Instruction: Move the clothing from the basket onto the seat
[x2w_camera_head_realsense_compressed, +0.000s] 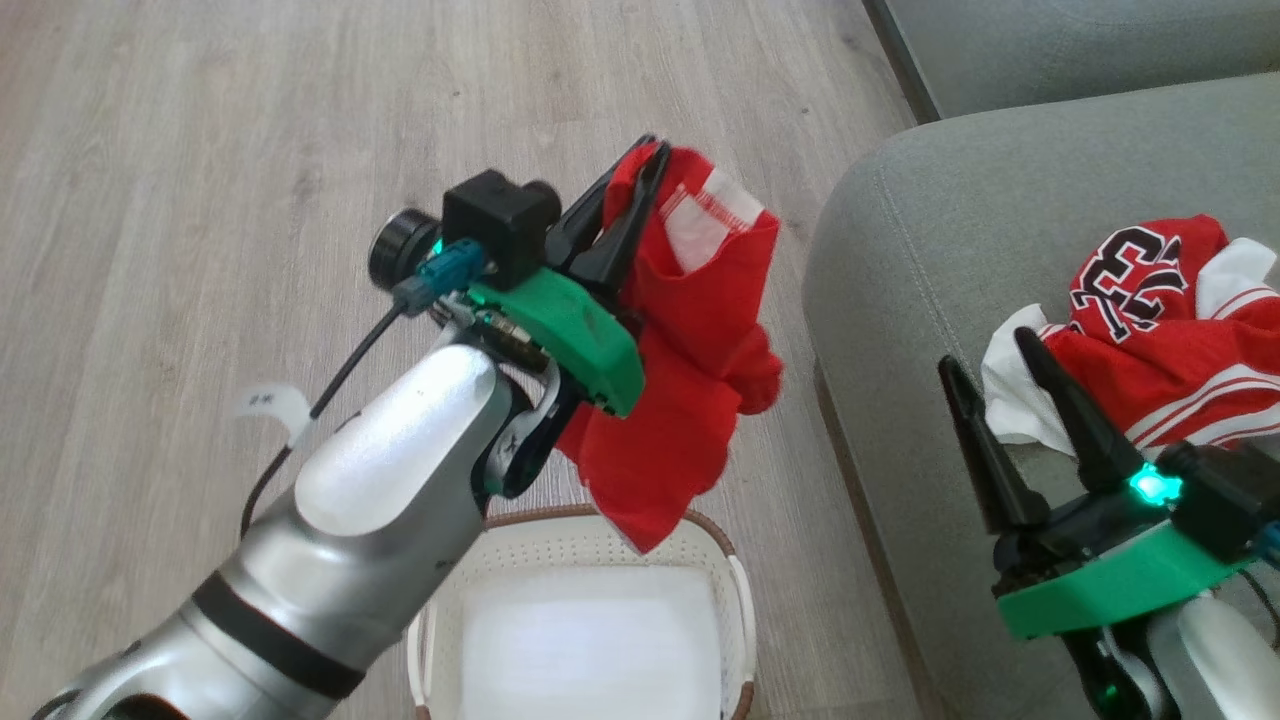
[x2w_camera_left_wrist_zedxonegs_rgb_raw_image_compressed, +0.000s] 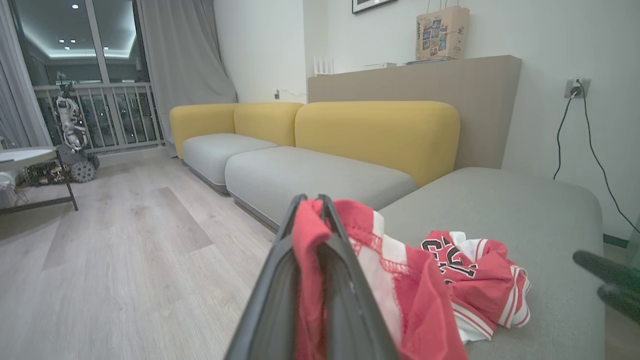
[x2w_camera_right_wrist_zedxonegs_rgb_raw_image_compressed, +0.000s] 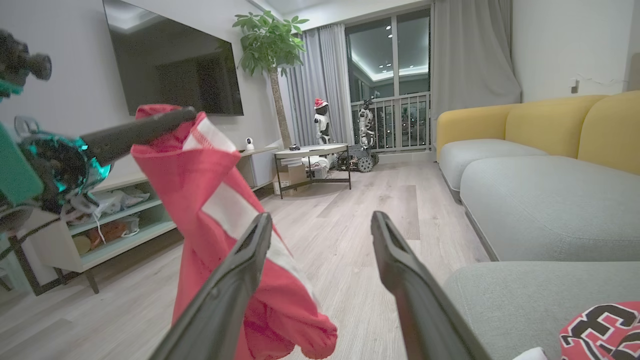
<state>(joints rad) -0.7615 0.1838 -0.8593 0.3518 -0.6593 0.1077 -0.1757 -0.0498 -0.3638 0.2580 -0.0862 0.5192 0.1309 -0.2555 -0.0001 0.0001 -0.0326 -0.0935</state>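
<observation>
My left gripper (x2w_camera_head_realsense_compressed: 645, 160) is shut on a red mesh garment (x2w_camera_head_realsense_compressed: 690, 350) and holds it in the air above the white basket (x2w_camera_head_realsense_compressed: 735, 590), left of the seat. The garment hangs down with a white striped trim near its top. Its red cloth (x2w_camera_left_wrist_zedxonegs_rgb_raw_image_compressed: 310, 235) is pinched between the dark fingers in the left wrist view. The basket holds a flat white liner sheet (x2w_camera_head_realsense_compressed: 590, 640). A second red garment (x2w_camera_head_realsense_compressed: 1170, 320) with black-and-white letters lies on the grey-green seat (x2w_camera_head_realsense_compressed: 930, 230). My right gripper (x2w_camera_head_realsense_compressed: 990, 360) stands open over the seat, just left of that garment, with nothing between its fingers.
Pale wood floor (x2w_camera_head_realsense_compressed: 200, 200) stretches to the left. The sofa (x2w_camera_left_wrist_zedxonegs_rgb_raw_image_compressed: 380, 135) has yellow backs and more grey cushions beyond. A low shelf unit (x2w_camera_right_wrist_zedxonegs_rgb_raw_image_compressed: 115, 215), a small table (x2w_camera_right_wrist_zedxonegs_rgb_raw_image_compressed: 312, 152) and a plant (x2w_camera_right_wrist_zedxonegs_rgb_raw_image_compressed: 270, 40) stand across the room.
</observation>
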